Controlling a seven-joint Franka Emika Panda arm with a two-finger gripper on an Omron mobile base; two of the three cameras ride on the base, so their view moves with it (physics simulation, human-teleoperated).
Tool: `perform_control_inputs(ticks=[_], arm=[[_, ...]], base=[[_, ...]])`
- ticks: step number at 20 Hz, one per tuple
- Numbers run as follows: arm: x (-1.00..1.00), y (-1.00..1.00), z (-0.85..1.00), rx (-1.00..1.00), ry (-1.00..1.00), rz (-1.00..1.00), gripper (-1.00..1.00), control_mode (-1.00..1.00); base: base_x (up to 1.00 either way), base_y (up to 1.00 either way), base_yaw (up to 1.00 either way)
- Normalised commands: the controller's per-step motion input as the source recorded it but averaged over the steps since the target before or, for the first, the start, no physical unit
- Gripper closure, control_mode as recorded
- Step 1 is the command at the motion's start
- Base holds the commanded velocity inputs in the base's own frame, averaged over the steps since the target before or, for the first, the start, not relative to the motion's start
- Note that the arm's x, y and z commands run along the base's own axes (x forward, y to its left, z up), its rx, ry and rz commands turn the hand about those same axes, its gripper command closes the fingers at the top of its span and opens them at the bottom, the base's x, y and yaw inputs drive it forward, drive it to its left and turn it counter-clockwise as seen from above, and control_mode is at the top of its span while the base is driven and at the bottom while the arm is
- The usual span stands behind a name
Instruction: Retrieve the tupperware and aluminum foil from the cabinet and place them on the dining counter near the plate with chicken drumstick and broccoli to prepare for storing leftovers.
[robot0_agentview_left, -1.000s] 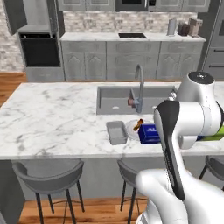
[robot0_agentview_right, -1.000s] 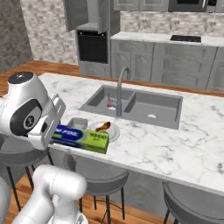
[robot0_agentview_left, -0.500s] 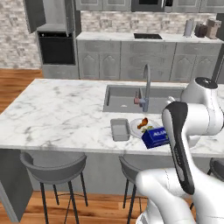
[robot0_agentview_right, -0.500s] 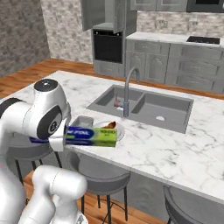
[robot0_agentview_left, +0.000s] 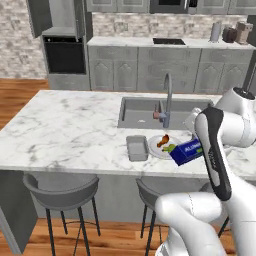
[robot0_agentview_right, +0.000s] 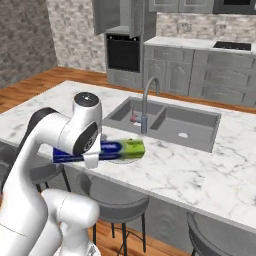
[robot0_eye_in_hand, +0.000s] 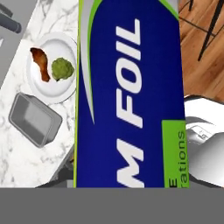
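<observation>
My gripper (robot0_agentview_right: 93, 156) is shut on the aluminum foil box (robot0_agentview_left: 186, 151), a long blue and green carton (robot0_agentview_right: 117, 149) held level above the island's front edge. In the hand view the foil box (robot0_eye_in_hand: 131, 87) runs lengthwise and hides my fingertips. Just beyond it on the marble stands the white plate (robot0_agentview_left: 156, 148) with a chicken drumstick (robot0_eye_in_hand: 40, 63) and broccoli (robot0_eye_in_hand: 61, 69). The grey tupperware (robot0_agentview_left: 136, 148) sits on the counter touching or almost touching the plate's left side; in the hand view the tupperware (robot0_eye_in_hand: 34, 119) lies below the plate (robot0_eye_in_hand: 52, 92).
A double sink (robot0_agentview_left: 142, 111) with a tall faucet (robot0_agentview_left: 167, 100) lies behind the plate. Grey bar stools (robot0_agentview_left: 62, 192) stand under the island's front edge. An upper cabinet (robot0_agentview_left: 55, 17) hangs open above the wall oven (robot0_agentview_left: 65, 55). Wooden floor lies beside the island.
The whole picture has shifted, so the base has turned to the left. The foil box stays in my gripper and now hangs closer to the plate.
</observation>
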Motion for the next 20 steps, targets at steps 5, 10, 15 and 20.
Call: perform_control_inputs(ticks=[5,10,15,20], arm=[[0.33,-0.83,0.0,0.1,0.0,0.44,1.0,-1.0],[0.52,-0.98,-0.04,0.14,0.0,0.44,1.0,-1.0],[0.54,-0.73,-0.07,0.06,0.0,0.28,1.0,-1.0],[0.53,-0.44,-0.23,0.0,0.0,0.24,1.0,-1.0]], base=[[0.0,0.0,0.0],[0.0,0.0,0.0],[0.0,0.0,0.0],[0.0,0.0,0.0]])
